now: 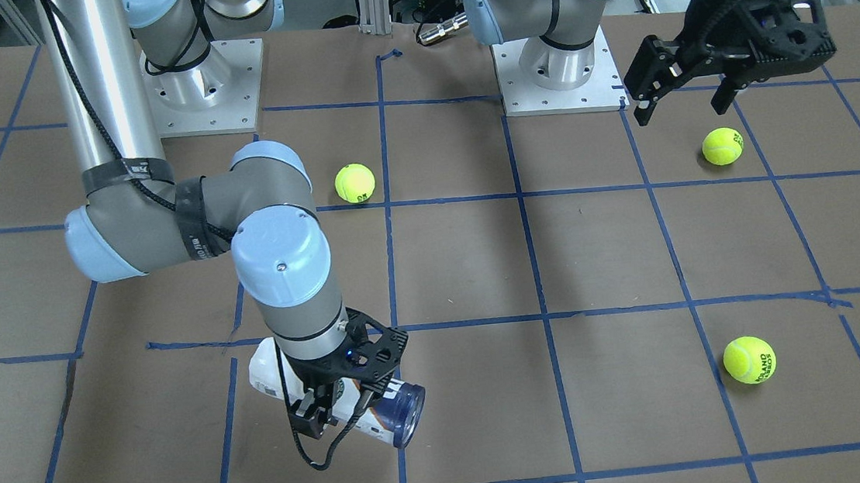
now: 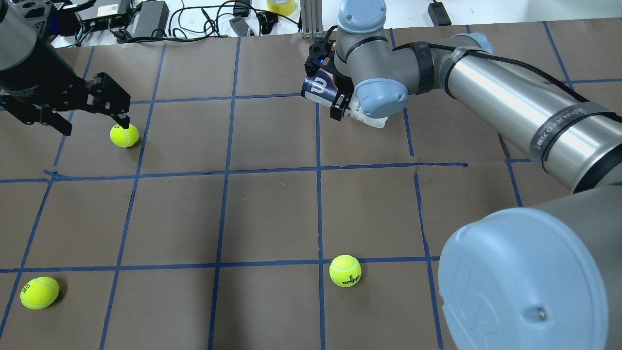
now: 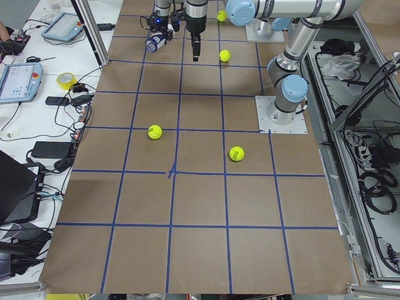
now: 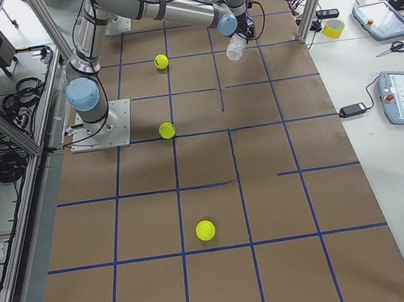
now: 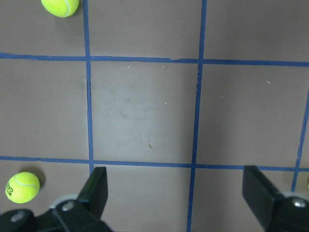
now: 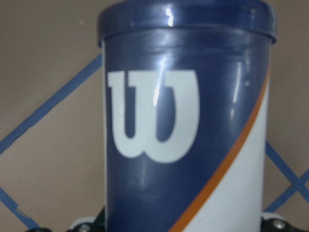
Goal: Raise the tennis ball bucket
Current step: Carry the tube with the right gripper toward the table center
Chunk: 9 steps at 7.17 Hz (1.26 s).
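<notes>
At the overhead view's far left, the left pincer [image 2: 95,125] hangs above the desk [image 2: 272,214]. Its two black fingers are spread wide apart with nothing between them. The left wrist view shows only brown paper and blue tape lines [image 2: 221,170] in the gap. One fingertip lines up with the top of a tennis ball [image 2: 124,135], but the front-facing view shows the two apart. A second ball [image 2: 40,292] lies at the near left corner. A third ball [image 2: 345,271] rests near the middle, on a tape line.

Right of centre, toward the far side of the desk, the right pincer [image 2: 326,80] is clamped across the tennis ball bucket [image 2: 316,87]. The bucket is tilted, its navy-rimmed end with the white W pointing left and its white end pointing right, under the wrist. It seems held clear of the desk, though no view shows the gap plainly.
</notes>
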### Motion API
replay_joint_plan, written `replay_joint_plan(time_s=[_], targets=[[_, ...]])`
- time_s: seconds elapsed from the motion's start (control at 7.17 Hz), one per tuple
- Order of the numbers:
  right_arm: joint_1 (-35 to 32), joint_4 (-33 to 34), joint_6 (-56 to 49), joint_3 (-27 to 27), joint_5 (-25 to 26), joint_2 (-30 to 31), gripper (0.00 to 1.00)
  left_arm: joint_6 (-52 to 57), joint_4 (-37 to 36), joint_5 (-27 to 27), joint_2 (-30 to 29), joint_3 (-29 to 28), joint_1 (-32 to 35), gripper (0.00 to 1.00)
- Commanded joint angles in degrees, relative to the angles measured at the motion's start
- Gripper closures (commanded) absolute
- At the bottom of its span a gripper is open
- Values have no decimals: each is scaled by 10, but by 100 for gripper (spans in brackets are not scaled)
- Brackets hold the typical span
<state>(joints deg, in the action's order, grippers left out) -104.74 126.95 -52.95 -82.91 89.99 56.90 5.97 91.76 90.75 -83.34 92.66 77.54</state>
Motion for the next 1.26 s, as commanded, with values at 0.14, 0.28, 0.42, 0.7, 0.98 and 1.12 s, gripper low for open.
replay_joint_plan(time_s=[0.14, 0.28, 0.42, 0.7, 0.98, 1.12], targets=[[-54, 36, -134, -8, -4, -5, 26, 27, 0, -1, 2, 1, -22, 0], [-56, 39, -185, -18, -17, -7, 26, 27, 0, -1, 3, 3, -22, 0], [-61, 42, -226, -25, -29, -7, 26, 27, 0, 0, 4, 3, -22, 0], [-96, 71, -226, -48, -42, -9, 26, 27, 0, 0, 4, 4, -22, 0], [-110, 94, -209, -49, -47, -28, 26, 27, 0, 0, 2, 5, -22, 0], [-132, 120, -190, -49, -39, -45, 26, 28, -1, 0, 0, 5, -23, 0]])
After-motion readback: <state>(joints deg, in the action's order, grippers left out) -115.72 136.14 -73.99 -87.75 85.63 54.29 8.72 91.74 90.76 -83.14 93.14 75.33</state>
